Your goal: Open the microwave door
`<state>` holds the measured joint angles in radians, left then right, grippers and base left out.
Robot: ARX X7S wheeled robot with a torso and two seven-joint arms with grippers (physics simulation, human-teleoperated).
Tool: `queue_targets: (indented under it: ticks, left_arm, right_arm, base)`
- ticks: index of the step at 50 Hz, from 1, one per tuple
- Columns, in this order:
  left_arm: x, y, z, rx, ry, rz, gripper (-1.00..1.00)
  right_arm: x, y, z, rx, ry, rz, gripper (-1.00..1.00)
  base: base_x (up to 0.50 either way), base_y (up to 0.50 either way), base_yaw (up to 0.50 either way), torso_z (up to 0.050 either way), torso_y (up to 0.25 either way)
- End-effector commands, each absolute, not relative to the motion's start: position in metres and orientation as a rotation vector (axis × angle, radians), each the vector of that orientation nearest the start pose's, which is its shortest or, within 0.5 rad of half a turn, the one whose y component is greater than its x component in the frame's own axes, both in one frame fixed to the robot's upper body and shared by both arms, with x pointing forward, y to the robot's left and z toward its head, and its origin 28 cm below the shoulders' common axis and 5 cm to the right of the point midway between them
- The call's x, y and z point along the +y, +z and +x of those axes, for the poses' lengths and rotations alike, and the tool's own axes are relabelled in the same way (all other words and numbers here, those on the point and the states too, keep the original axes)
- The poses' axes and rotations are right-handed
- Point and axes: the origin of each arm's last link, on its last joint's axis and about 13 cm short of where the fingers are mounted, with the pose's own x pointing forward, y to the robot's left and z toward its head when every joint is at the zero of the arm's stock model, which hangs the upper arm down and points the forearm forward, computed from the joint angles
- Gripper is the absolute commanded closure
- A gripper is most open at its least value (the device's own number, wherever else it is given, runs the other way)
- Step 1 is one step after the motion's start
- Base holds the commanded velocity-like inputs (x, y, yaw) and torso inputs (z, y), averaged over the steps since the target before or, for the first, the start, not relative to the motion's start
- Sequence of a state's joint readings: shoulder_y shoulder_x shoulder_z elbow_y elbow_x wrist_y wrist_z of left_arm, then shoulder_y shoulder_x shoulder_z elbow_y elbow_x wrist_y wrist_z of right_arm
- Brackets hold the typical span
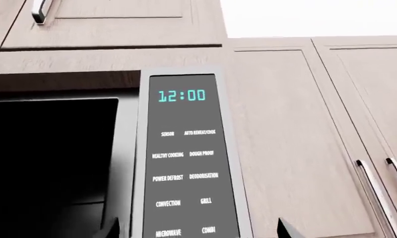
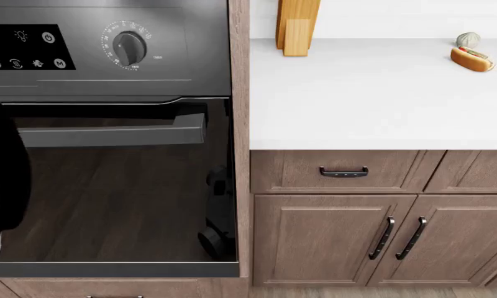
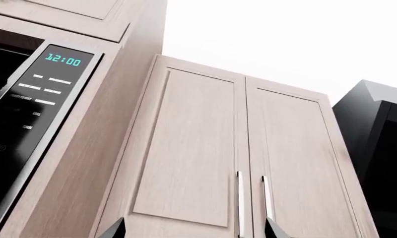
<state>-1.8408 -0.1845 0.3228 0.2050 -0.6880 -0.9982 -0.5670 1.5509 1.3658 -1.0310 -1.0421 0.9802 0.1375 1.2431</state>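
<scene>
Before the microwave (image 1: 119,163) control panel (image 1: 185,158), we find both grippers (image 1: 197,229) (image 3: 193,228) spread wide, holding nothing.

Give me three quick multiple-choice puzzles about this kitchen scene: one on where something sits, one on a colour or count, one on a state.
1. Where does the hot dog sit?
A. on the white countertop
B. inside the oven
C. on the floor

2. What colour are the clock digits on the microwave control panel?
A. red
B. cyan
C. yellow

3. What does the microwave clock read?
A. 3:45
B. it is blank
C. 12:00

Answers:
1 A, the head view shows it at the far right of the counter, next to a small round item.
2 B, the left wrist view shows glowing cyan numerals on the dark panel.
3 C, both wrist views show 12:00 lit.
</scene>
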Motion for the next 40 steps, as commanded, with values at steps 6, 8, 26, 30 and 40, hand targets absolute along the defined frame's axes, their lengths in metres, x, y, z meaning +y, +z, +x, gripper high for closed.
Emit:
queue_targets:
  ticks: [6,8,26,30,40]
  left_arm:
    - [0.157,0.493,0.252,-0.950,0.298,0.116,-1.00]
    - [0.158,0.492,0.254,-0.950,0.344,0.122,-1.00]
    - [0.194,0.485,0.253,-0.927,0.626,0.112,-1.00]
    - [0.203,0.485,0.249,-0.925,0.669,0.112,-1.00]
    - [0.231,0.480,0.243,-0.898,0.774,0.136,-1.00]
  right_arm:
    - [-0.137,0.323,0.137,-1.014,-0.150,-0.192,-1.00]
    - [-0.138,0.322,0.137,-1.014,-0.151,-0.190,-1.00]
    - [-0.139,0.324,0.135,-1.020,-0.152,-0.187,-1.00]
    - [-0.139,0.324,0.135,-1.022,-0.150,-0.184,-1.00]
    - [-0.137,0.323,0.137,-1.020,-0.143,-0.181,-1.00]
  base:
    - [0.00,0.00,0.00,0.000,0.000]
    - [0.00,0.00,0.00,0.000,0.000]
    - [0.00,0.00,0.00,0.000,0.000]
    - [0.00,0.00,0.00,0.000,0.000]
    - [0.00,0.00,0.00,0.000,0.000]
